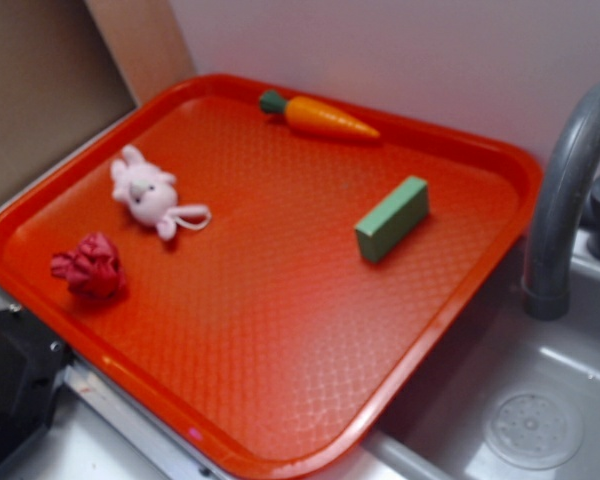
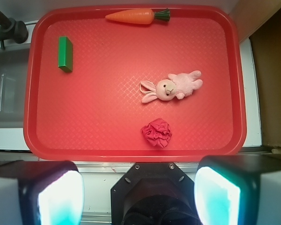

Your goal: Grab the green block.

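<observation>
Gripper [image 2: 139,187] spread wide, nothing between the two pale fingers [image 2: 58,197], parked over the near rim of the red plastic tray [image 2: 131,154] and well apart from everything on it. Nothing grabbed yet, so still the approach step by the look of it.

Small matte green rectangular block [image 2: 65,54] lying flat near the tray's far left corner in the wrist view, clear of the rim. Probably best to travel up and left across the tray, without rotating, so the fingers straddle the narrow width rather than the length, then drop straight down and close. Plenty of free space around it, no real snag risk.

Closer in: crumpled red cloth ball [image 2: 156,132], then pink plush bunny [image 2: 171,87]. Orange toy carrot with green top [image 2: 136,16] along the far edge.

Exterior view adds the grey curved faucet [image 1: 565,200] and sink basin [image 1: 520,400] beside the tray, plus the block [image 1: 391,218] showing its height. No gripper visible there. Wrist view alone gives the finger spread.
</observation>
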You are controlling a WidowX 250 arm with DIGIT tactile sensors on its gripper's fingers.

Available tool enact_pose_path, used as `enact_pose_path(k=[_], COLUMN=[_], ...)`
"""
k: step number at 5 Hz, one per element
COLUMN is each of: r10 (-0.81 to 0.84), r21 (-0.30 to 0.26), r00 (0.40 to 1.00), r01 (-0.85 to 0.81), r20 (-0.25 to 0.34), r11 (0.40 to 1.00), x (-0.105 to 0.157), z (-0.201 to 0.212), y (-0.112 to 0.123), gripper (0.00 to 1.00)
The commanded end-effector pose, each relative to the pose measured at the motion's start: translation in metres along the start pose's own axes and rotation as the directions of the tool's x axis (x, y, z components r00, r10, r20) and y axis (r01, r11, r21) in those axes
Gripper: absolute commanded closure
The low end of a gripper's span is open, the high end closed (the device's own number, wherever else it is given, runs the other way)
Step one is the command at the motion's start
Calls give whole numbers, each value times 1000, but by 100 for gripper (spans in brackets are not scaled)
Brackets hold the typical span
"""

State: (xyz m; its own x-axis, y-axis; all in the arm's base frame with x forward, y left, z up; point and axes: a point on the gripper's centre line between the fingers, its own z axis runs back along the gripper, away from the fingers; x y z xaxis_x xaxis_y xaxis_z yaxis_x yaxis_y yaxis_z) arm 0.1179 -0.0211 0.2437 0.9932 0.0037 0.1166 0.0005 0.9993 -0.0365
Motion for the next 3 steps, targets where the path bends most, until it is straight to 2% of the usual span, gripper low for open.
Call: enact_pose_path(k=[1,2,3], r10=[0,156,272], r21=[0,25,9], r00=[1000,986,958], r01=[0,-158,-273], r20=[0,59,88], r11=[1000,987,962], x=[0,15,34], z=[0,-13,-26], y=[0,-16,-37], gripper=[0,0,0])
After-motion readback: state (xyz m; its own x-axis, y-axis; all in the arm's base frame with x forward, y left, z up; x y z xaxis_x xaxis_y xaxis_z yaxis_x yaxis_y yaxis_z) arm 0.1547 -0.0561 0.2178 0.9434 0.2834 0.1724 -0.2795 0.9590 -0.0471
